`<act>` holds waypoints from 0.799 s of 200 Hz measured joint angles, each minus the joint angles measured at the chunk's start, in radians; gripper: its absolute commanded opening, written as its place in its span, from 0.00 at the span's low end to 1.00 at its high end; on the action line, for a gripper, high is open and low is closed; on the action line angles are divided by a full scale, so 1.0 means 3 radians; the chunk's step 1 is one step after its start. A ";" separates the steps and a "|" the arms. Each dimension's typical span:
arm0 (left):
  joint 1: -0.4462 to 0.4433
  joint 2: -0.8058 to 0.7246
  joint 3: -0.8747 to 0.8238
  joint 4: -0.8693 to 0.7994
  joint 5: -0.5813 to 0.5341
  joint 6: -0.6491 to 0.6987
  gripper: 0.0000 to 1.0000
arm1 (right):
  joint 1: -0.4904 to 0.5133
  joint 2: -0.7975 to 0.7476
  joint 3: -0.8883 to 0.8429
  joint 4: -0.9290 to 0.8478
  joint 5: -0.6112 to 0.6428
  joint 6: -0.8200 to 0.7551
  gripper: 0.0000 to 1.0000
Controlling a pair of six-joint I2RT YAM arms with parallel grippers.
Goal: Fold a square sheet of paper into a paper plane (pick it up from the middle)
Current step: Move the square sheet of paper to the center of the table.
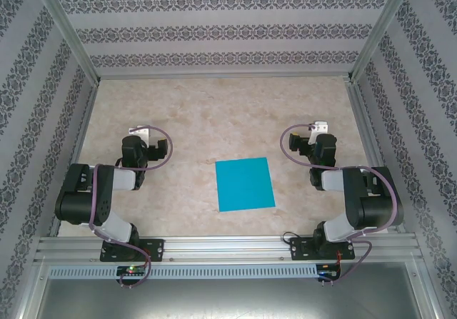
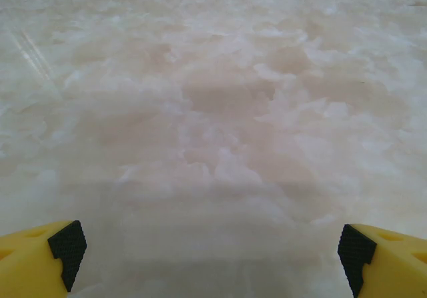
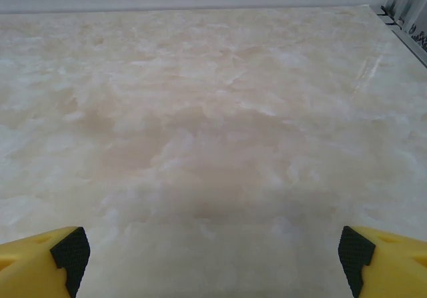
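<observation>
The square sheet of paper (image 1: 245, 184) is turquoise-blue and lies flat and unfolded on the marbled table, near the middle and towards the front. My left gripper (image 1: 146, 142) rests to the left of the sheet, well apart from it. In the left wrist view it (image 2: 212, 251) stands open, its yellow fingertips (image 2: 63, 248) wide apart over bare table. To the right of the sheet my right gripper (image 1: 308, 139) is also apart from it. The right wrist view shows it (image 3: 210, 255) open with nothing between the fingers (image 3: 67, 251). There is no paper plane in view.
Patterned walls and aluminium posts (image 1: 68, 30) close in the table on the left, right and back. A metal rail (image 1: 228, 247) carrying both arm bases runs along the front edge. The table's right-hand edge rail (image 3: 407, 25) shows at the far right in the right wrist view.
</observation>
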 measured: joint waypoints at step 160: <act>-0.0001 -0.0039 0.0003 -0.0042 -0.0003 0.0001 1.00 | 0.0000 -0.0038 0.0001 -0.0041 -0.0045 -0.0015 0.98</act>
